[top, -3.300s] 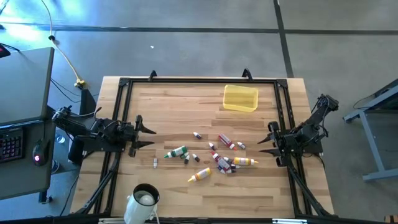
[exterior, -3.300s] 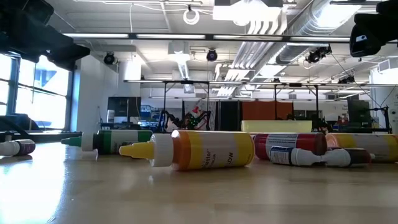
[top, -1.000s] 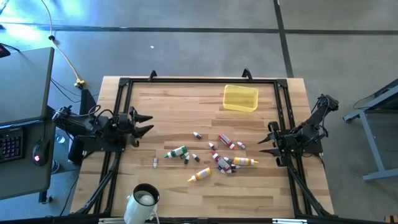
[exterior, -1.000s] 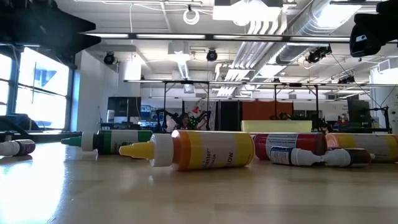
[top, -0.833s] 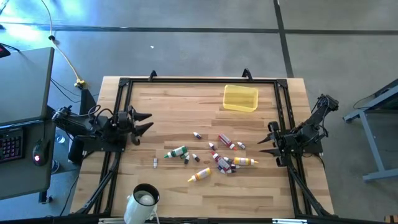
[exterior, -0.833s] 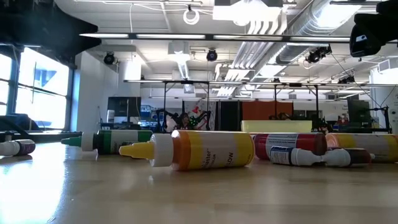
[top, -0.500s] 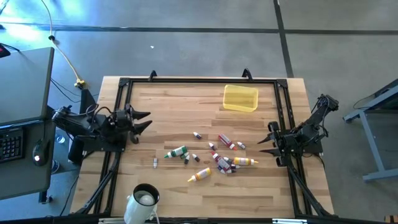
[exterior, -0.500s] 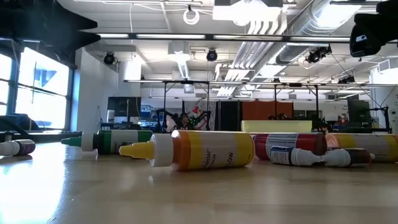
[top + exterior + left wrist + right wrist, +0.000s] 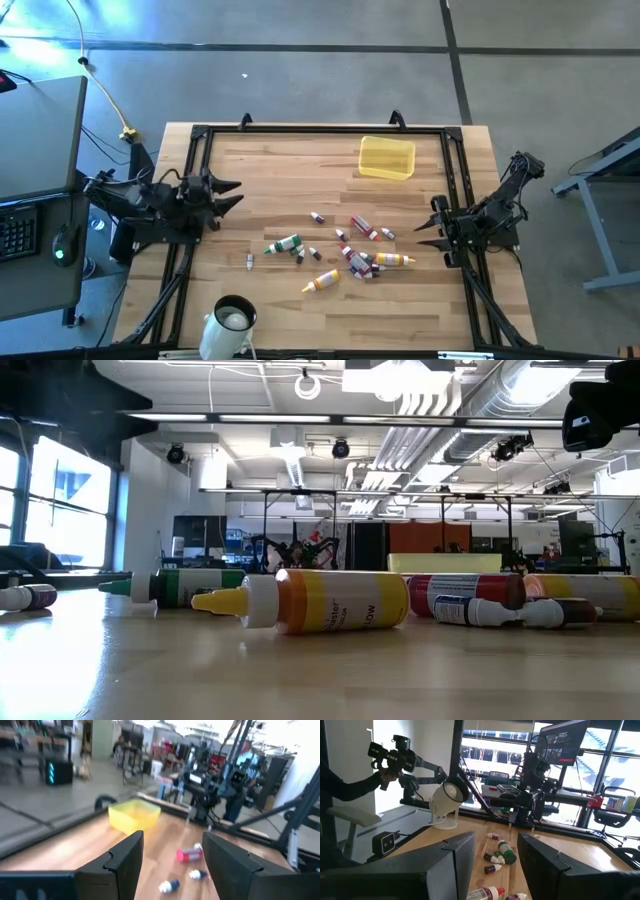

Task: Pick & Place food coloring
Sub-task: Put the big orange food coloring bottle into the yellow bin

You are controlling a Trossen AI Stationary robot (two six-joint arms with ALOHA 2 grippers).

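I see a butcher-block table (image 9: 270,170) with a black frame around it, standing on a grey floor; the low view looks across it into a large workshop with ceiling ducts and lights.

My left gripper (image 9: 226,194) hangs over the table's left edge with its two fingers spread and nothing between them. Its wrist view confirms the gap: past the dark fingers (image 9: 127,862) I see bare wood, a red bottle (image 9: 189,853) and two tiny vials, none touching the gripper. My right gripper (image 9: 434,222) sits at the right edge, jaws also apart and empty, pointing at the table's middle.

The food coloring (image 9: 350,250) lies scattered across the middle of the table, between the two grippers and apart from both. From above I see the green bottle (image 9: 287,243) lying with its long axis roughly left to right, and the yellow bottle (image 9: 322,282) nearer the front edge, lying on a slant. The low view adds what the overhead cannot: that yellow bottle (image 9: 320,600) lies flat on its side, nozzle pointing to the picture's left.

The yellow tray (image 9: 387,158) stands toward the back, well apart from the bottles. The white lamp (image 9: 232,322) is at the front-left; the right wrist view shows it (image 9: 447,802) tipped, mouth facing the camera.
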